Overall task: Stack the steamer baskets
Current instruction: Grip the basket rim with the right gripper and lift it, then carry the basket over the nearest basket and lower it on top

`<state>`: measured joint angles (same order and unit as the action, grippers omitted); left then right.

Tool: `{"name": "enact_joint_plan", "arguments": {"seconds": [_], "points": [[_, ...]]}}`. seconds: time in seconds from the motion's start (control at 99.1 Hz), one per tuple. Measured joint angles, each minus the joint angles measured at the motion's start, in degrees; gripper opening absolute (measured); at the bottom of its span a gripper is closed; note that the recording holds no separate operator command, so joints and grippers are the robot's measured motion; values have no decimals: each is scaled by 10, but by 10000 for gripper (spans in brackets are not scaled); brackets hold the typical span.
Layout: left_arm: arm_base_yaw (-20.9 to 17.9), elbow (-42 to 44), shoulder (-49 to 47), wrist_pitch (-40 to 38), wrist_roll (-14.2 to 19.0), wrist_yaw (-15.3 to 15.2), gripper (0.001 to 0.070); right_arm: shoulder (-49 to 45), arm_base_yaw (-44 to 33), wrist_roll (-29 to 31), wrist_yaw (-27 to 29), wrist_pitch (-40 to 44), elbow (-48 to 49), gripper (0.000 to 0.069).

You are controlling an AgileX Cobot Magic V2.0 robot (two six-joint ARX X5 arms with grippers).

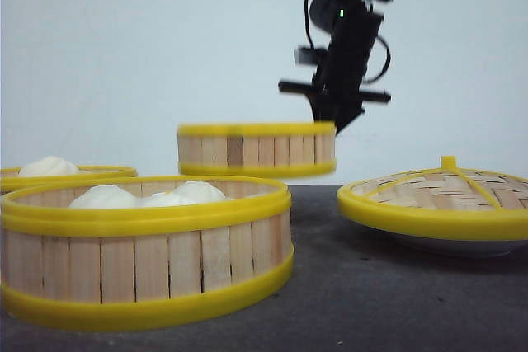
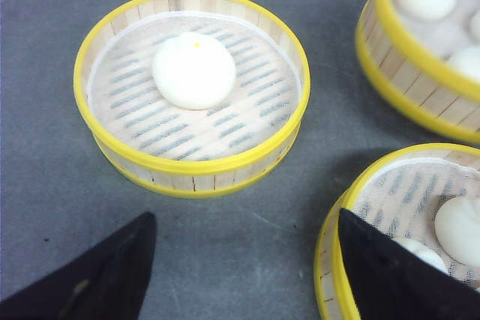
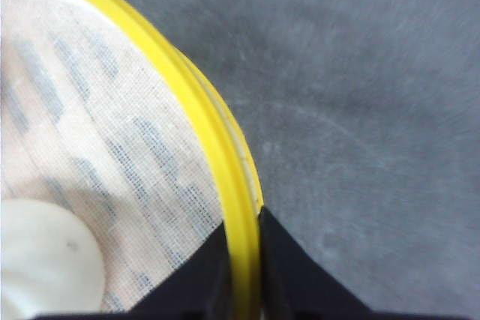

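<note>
In the front view one steamer basket (image 1: pixel 247 151) hangs a little above the dark table, and my right gripper (image 1: pixel 332 124) pinches its right rim. The right wrist view shows that gripper (image 3: pixel 244 260) shut on the yellow rim of this basket (image 3: pixel 112 133), which holds a white bun (image 3: pixel 41 264). A larger-looking basket (image 1: pixel 144 245) with buns stands near the front left, another (image 1: pixel 66 176) behind it. My left gripper (image 2: pixel 246 215) is open over bare table between a one-bun basket (image 2: pixel 191 84) and a second basket (image 2: pixel 397 215); a third basket (image 2: pixel 420 43) lies beyond.
A domed woven lid (image 1: pixel 441 191) with a yellow rim and knob rests on a white plate (image 1: pixel 462 245) at the right of the table. Dark grey table (image 1: pixel 355 302) lies open between the front basket and the lid.
</note>
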<state>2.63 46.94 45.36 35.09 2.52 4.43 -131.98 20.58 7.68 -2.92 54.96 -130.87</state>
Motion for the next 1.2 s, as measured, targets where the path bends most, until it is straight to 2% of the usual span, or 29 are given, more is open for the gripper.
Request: {"name": "enact_joint_plan", "arguments": {"seconds": [0.202,0.514,0.646,0.817,0.888,0.999,1.2], "points": [[0,0,0,0,0,0,469,50,2,-16,0,85,-7,23],[0,0,0,0,-1,0,469,194,32,-20,17,165,4,23],[0,0,0,0,-2,0,469,260,48,-20,33,138,97,23],[0,0,0,0,-2,0,469,366,73,-23,29,29,291,23],[0,0,0,0,-2,-1,469,410,90,-24,20,8,352,23],[0,0,0,0,-2,-1,469,444,116,-31,11,7,398,23],[0,0,0,3,-2,-2,469,433,153,-35,-4,-43,442,23]]}}
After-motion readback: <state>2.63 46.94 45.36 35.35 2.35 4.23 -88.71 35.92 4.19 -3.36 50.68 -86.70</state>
